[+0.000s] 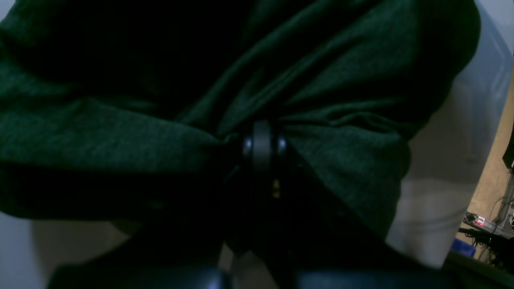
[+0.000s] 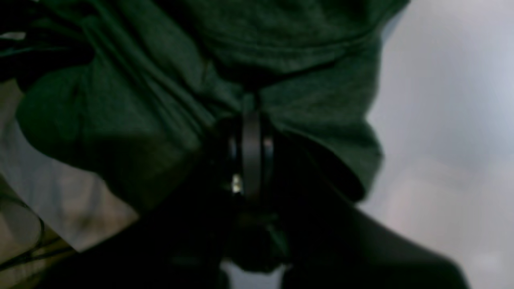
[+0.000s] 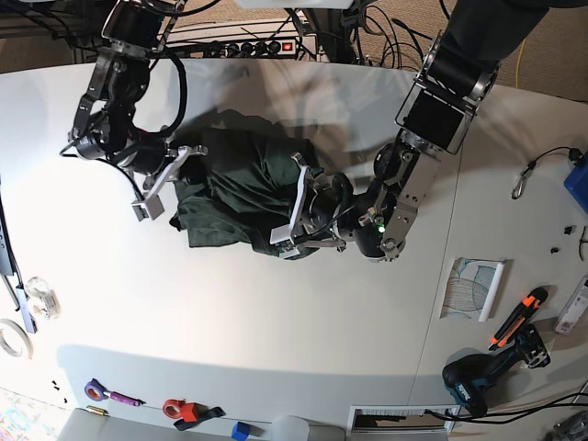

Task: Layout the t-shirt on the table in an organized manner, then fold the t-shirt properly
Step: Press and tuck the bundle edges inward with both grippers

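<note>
Green t-shirt (image 3: 234, 197) heaped overhead; closer, left gripper (image 1: 263, 134) and right gripper (image 2: 250, 114) clamp it.

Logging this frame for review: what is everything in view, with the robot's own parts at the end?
t-shirt: one, dark green, bunched mid-table
table: one, white, under everything
power strip: one, black, past the table's top edge in the base view
metal clip: one, silver, right side of the table
paper sheet: one, white with print, lower right
orange-handled tool: one, orange and black, right of the sheet
drill: one, black and teal, bottom right corner
purple item: one, too small to identify, bottom left
red item: one, too small to identify, bottom edge
left gripper: one, black, shut on the t-shirt
right gripper: one, black, shut on the t-shirt
</note>
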Controlling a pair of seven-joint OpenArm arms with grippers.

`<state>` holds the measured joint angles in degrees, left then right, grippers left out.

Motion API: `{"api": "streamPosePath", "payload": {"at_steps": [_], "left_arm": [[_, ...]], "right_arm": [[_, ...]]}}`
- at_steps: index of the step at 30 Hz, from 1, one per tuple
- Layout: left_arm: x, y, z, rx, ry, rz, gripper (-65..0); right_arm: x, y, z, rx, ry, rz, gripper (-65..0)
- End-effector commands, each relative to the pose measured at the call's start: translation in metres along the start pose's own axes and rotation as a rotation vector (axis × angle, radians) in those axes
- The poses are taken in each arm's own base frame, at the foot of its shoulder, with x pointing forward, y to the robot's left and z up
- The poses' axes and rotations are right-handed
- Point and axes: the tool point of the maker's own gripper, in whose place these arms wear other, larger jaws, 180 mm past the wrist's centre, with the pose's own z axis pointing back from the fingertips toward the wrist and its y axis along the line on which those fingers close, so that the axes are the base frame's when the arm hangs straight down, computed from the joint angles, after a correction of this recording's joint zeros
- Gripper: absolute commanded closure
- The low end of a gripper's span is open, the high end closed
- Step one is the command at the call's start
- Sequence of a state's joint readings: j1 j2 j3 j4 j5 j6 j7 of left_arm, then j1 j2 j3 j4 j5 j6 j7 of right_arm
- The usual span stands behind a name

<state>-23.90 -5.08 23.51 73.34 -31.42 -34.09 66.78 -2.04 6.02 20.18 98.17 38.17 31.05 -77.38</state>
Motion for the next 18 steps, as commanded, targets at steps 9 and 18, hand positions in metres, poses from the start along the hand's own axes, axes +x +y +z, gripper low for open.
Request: {"api": "streamPosePath", "payload": {"at_steps": [9,18], "left_arm": [[0.03,-0.002,0.026,-0.101,-0.064,0.038,0.0],[0.079,-0.036,0.042,-0.293,-0.303,0.013,0.0]], "right_arm": [[0.061,0.025,0.036,0.045,-0.237,0.067,0.0],[0.038,0.058,0.027,0.178,-0.235,0.042,0.0]]}}
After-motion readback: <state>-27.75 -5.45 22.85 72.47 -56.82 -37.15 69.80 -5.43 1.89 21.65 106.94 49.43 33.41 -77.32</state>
